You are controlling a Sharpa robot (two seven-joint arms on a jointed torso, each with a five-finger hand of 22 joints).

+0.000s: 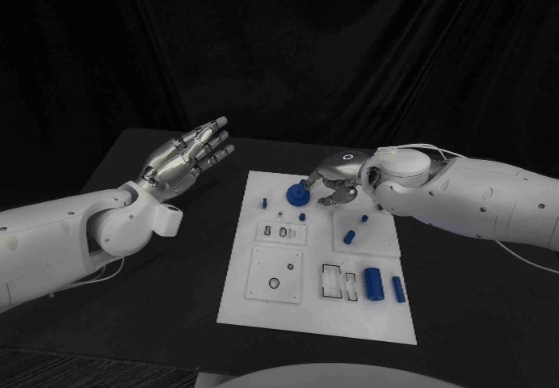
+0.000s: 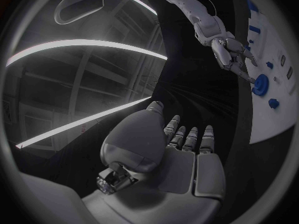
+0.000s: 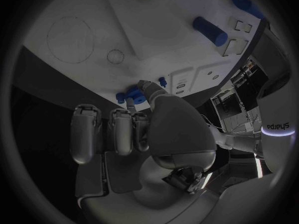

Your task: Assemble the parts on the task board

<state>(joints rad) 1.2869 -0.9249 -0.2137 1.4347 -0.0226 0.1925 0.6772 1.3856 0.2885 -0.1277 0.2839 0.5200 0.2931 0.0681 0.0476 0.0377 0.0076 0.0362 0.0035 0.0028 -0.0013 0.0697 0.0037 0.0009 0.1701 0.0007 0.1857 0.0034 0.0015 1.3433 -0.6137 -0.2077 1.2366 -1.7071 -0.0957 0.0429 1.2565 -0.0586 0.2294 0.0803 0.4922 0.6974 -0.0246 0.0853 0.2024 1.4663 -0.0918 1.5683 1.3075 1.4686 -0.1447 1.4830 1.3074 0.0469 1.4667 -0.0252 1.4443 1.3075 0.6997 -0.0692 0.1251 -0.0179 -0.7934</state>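
Meanwhile, at the black table point(image 1: 140, 323), the right robot hand point(image 1: 338, 184) is beside a round blue gear-like part point(image 1: 298, 195) on the far end of the white task board point(image 1: 314, 315), one fingertip at its edge. The left robot hand point(image 1: 187, 158) hangs raised and spread, holding nothing, well off the board's left side.

The part rests on the board, not pinched; a tilt as it is seated could let the blue piece slip or jam crooked against its seat, and the right wrist view shows the fingertips point(image 3: 144, 86) crowding the part, which may hide the alignment. A small blue peg point(image 1: 303, 217) stands just beside the part, and a careless sweep could knock it.

Room is tight near that far edge, where the board ends close to the hand. Toward the robot the board carries a blue cylinder point(image 1: 374, 283) and a slimmer blue bar point(image 1: 398, 288) near its right edge, well apart from the work. Bare table lies wide on the left.
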